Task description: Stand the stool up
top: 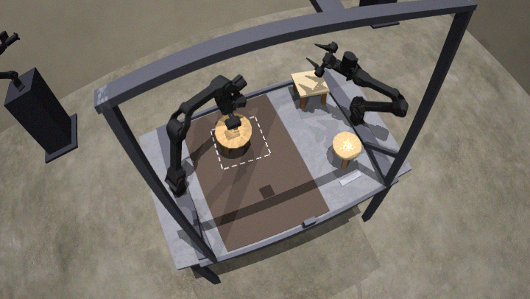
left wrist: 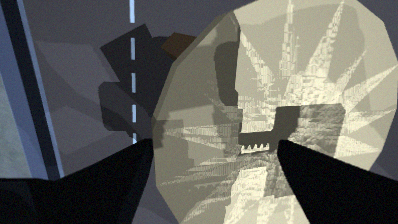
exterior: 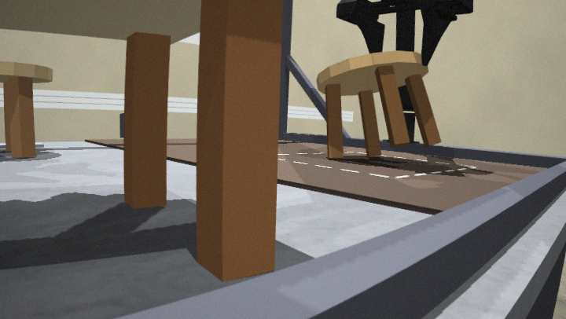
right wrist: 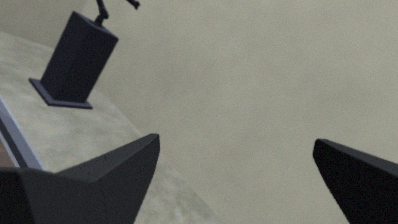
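Note:
A round stool (top: 222, 138) (exterior: 366, 71) (left wrist: 320, 55) is tilted over the mat. In the exterior view, two of its feet are at the mat and the other two are raised. The lower feet appear inside the dashed rectangle (top: 224, 168) (exterior: 350, 170) (left wrist: 134, 82); seat and shadow hide part of its outline. My left gripper (top: 232, 121) (exterior: 401, 58) (left wrist: 215, 146) is open, pointing down at the raised side of the seat, with its fingertips apart across the seat's edge. Whether they touch it is unclear. My right gripper (top: 311, 51) (right wrist: 234, 144) is open and empty, high beside the square stool.
A square stool (top: 305, 82) (exterior: 248, 158) stands upright at the back right in the top view. A smaller round stool (top: 347, 144) (exterior: 23, 71) stands nearer the front right, beside a white strip (top: 350, 178). A dark frame (top: 259, 34) spans over the table and brown mat (top: 252, 222).

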Controlling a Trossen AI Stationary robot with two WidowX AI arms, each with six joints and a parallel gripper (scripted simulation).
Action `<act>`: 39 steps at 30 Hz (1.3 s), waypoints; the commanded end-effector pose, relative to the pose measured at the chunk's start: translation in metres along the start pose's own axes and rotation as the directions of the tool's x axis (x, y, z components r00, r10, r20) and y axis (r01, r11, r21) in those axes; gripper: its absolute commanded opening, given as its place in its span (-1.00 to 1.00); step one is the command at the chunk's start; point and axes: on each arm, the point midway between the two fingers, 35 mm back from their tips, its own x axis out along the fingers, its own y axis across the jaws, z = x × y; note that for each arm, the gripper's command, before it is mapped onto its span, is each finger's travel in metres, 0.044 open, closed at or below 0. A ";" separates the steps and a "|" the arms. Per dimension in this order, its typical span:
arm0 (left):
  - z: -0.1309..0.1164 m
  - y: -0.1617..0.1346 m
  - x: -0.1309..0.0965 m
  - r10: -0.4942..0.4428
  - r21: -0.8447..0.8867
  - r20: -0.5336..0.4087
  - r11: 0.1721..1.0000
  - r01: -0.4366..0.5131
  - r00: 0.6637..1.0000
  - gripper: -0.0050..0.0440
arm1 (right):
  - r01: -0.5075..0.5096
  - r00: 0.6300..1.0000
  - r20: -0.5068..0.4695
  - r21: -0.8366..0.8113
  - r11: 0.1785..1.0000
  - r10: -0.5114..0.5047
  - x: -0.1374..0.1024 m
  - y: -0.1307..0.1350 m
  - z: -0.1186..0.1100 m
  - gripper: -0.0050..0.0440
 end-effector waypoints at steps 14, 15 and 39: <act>0.005 0.019 -0.003 0.016 0.007 0.036 1.000 -0.016 0.999 0.62 | 0.008 1.000 0.015 0.002 1.000 -0.008 -0.001 -0.004 0.006 0.84; 0.004 0.019 -0.003 0.015 0.007 0.036 1.000 -0.015 0.999 0.62 | 0.008 1.000 0.015 0.002 1.000 -0.008 -0.001 -0.004 0.006 0.84; 0.004 0.033 -0.005 0.021 0.006 0.043 1.000 -0.021 0.999 0.34 | 0.008 1.000 0.015 0.002 1.000 -0.008 -0.001 -0.004 0.006 0.84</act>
